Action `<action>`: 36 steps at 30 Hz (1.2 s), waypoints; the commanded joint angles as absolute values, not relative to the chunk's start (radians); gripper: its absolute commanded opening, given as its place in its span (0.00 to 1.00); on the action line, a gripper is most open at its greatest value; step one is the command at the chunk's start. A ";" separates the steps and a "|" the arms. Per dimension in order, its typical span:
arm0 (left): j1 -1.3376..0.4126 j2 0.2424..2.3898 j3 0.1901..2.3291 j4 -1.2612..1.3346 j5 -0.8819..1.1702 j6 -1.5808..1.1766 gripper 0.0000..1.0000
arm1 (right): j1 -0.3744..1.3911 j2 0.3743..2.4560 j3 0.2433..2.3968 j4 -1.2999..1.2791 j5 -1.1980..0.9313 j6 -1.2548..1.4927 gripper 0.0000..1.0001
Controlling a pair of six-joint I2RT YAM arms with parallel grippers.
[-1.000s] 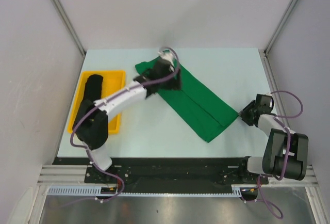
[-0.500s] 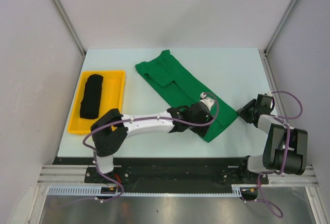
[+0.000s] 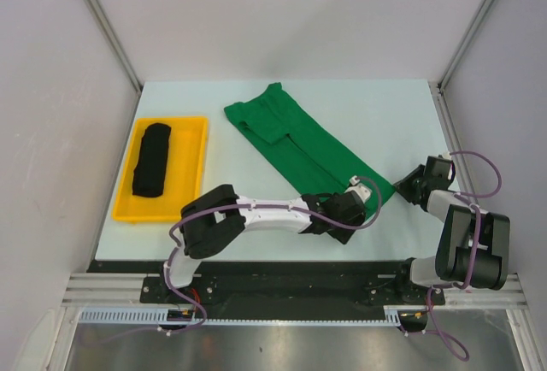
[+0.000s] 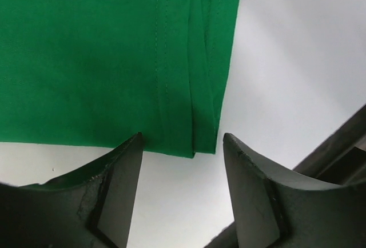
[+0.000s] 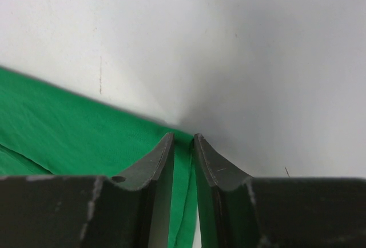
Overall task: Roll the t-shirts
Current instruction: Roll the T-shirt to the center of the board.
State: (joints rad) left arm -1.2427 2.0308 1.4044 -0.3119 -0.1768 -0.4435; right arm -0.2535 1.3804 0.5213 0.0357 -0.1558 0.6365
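On the table (image 3: 385,114), a yellow tray (image 3: 190,166) holds the black t-shirt (image 3: 152,159).

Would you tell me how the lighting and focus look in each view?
Top view: evenly lit and sharp, no glare on the table. Left wrist view: green shirt stitching crisp, dark left fingers underexposed. Right wrist view: a soft grey shadow on the table beside the right fingers.

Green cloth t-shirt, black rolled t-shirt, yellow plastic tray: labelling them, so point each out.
Green cloth t-shirt (image 3: 301,150), top view, folded middle.
Black rolled t-shirt (image 3: 152,159), top view, bundle centre.
Yellow plastic tray (image 3: 190,164), top view, bare floor.
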 commanded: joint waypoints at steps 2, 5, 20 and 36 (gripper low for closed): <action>-1.264 2.063 1.445 -0.307 -0.233 -0.440 0.60 | -0.261 1.382 0.517 0.071 -0.169 0.638 0.23; -1.273 2.068 1.434 -0.298 -0.241 -0.443 0.52 | -0.261 1.371 0.518 0.063 -0.164 0.637 0.18; -1.341 2.008 1.378 -0.258 -0.115 -0.466 0.03 | -0.336 1.117 0.520 -0.239 -0.037 0.589 0.00; -1.230 1.853 1.267 -0.199 0.026 -0.526 0.08 | -0.120 1.164 0.663 -0.288 0.049 0.646 0.01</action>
State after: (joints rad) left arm -1.2800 1.9347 1.3087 -0.2420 -0.0689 -0.4877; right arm -0.1810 1.1259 0.5777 -0.3027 -0.0200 0.6094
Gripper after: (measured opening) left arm 0.083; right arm 0.010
